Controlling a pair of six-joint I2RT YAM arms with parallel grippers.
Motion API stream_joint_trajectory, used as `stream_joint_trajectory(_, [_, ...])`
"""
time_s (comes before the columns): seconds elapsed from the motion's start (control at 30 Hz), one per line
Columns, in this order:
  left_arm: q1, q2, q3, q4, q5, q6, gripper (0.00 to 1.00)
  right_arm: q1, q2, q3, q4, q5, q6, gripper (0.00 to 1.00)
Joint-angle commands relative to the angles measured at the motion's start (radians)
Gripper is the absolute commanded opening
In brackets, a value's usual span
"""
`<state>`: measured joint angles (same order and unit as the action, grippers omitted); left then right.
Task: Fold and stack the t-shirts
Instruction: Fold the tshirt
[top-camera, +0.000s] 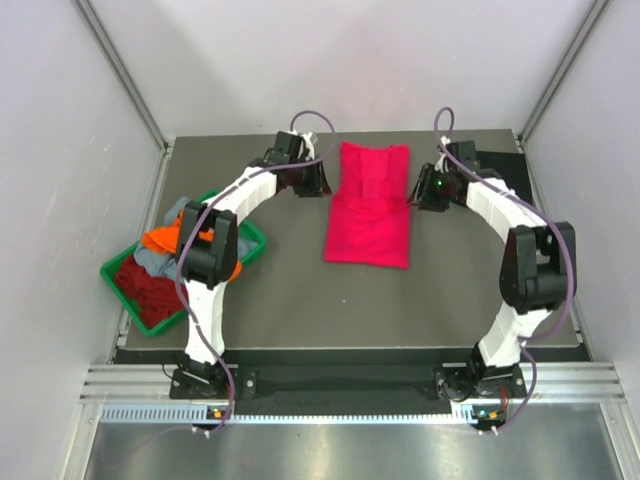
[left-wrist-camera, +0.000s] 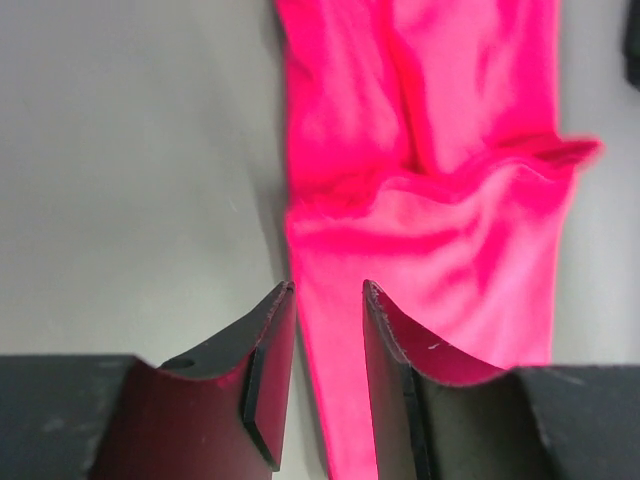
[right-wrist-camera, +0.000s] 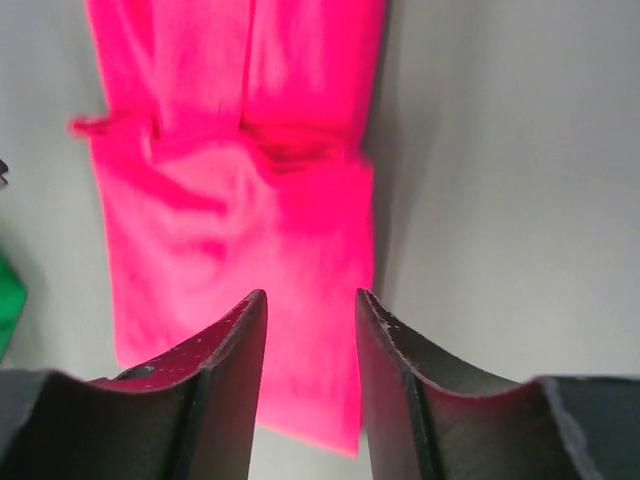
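Progress: early, I judge. 1 pink-red t-shirt lies centre frame on the table, folded into a narrow strip with a crosswise fold partway up; 1 folded black t-shirt starts the stack at the back right. The left gripper and right gripper flank its upper end, jaws parted, holding nothing. 1 green tray, lower left, holds 3 unfolded: orange tee, dark red tee, grey-blue tee.

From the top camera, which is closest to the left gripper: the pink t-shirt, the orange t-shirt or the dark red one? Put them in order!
1. Pink t-shirt, mid-table, just beside the left gripper.
2. Orange t-shirt, in the green tray at the left.
3. Dark red t-shirt, at the tray's near end.
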<state>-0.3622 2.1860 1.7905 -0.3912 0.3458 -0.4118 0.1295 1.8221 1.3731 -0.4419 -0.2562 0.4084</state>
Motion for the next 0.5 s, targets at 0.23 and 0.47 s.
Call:
stream_joint_trajectory(0.23, [-0.021,-0.328,-0.468,0.094,0.182,-0.005,0.43,-0.002,-0.214,-0.265,-0.038,-0.163,-0.063,0.47])
stream_joint_trajectory(0.47, [-0.049,-0.354,-0.58,0.106,0.179,0.007,0.43,-0.001,-0.234,-0.397,0.022,-0.209,-0.069,0.48])
